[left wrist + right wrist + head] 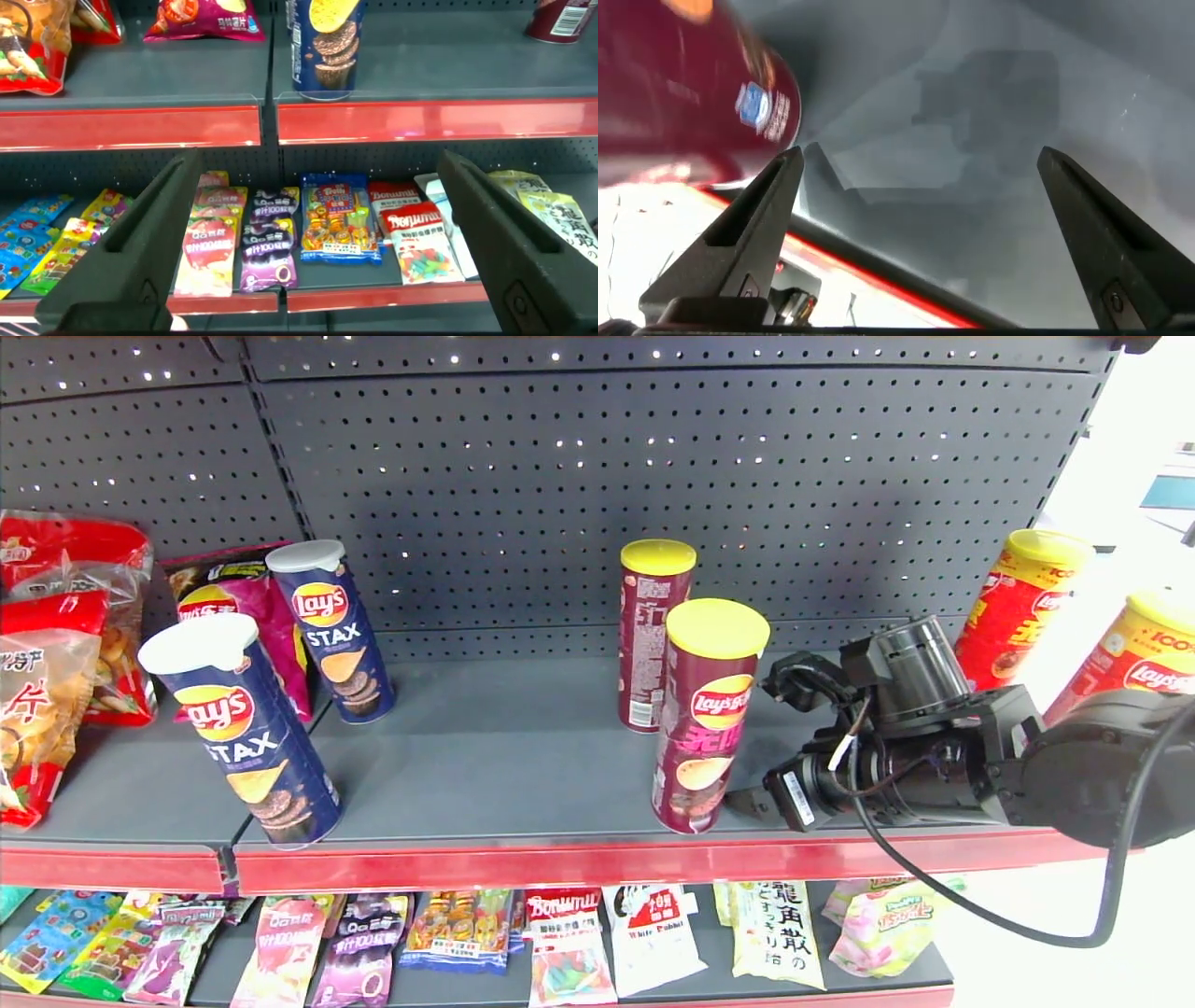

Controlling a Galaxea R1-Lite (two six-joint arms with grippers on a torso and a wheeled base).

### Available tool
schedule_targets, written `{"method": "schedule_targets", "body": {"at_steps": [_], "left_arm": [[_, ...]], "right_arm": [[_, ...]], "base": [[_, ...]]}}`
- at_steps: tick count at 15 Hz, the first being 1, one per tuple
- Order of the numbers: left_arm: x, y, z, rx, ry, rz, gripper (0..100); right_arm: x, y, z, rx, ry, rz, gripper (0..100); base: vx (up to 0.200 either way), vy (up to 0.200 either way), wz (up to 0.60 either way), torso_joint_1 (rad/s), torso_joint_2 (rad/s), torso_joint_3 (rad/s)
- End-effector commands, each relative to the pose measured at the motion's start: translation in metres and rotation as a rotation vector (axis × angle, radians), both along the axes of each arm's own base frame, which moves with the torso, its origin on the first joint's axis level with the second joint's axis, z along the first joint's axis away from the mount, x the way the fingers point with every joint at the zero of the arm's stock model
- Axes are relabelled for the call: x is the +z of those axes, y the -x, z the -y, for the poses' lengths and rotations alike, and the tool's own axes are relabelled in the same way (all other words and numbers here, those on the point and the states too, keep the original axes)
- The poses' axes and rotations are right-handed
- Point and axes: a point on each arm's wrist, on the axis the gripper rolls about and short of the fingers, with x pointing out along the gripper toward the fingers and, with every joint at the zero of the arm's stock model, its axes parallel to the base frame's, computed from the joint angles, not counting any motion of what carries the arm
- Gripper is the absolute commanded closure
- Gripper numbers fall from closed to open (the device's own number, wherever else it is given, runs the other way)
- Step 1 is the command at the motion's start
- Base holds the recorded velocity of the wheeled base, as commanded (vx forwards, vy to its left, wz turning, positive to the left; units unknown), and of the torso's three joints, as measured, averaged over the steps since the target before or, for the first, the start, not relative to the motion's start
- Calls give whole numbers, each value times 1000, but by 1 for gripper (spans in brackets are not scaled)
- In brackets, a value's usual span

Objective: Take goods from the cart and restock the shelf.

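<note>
The shelf (pixel 523 756) is a grey board with a red front edge and a pegboard (pixel 597 476) behind it. The near maroon can (pixel 709 719) stands upright with a yellow lid close to the front edge, a little right of the middle. The far maroon can (pixel 653 635) stands upright just behind it and slightly to its left. The right gripper (pixel 744 800) lies low over the shelf at the right side of the near maroon can, by its base. In the right wrist view its jaws are spread wide with nothing between them, and the can's foot lies just outside one finger (pixel 738 252). Whether that finger touches the can is hard to tell. On the left of the shelf the near blue can (pixel 243 728) stands at the front edge and the far blue can (pixel 331 630) stands farther back, both with white lids. Snack bags (pixel 65 644) are piled at the far left. Two red cans (pixel 1022 607) with yellow lids stand at the far right, beyond the arm. The left gripper (pixel 318 243) sits lower, in front of the lower shelf (pixel 374 297). Its jaws are also wide apart and hold nothing. Between its fingers the left wrist view shows flat packets (pixel 266 243) lying in rows on that lower shelf, with the near blue can above them at the upper shelf's edge.
</note>
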Motion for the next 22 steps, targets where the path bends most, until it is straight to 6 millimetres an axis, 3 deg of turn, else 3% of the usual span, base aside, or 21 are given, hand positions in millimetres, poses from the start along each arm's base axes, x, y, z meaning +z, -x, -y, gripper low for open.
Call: {"method": "schedule_targets", "body": {"at_steps": [1, 22], "left_arm": [[0, 0, 0, 0, 0, 2, 0], [0, 0, 0, 0, 0, 2, 0]], "right_arm": [[0, -1, -2, 6, 0, 1, 0], [1, -10, -6, -18, 2, 17, 0]], "base": [[0, 0, 0, 0, 0, 0], [0, 0, 0, 0, 0, 0]]}}
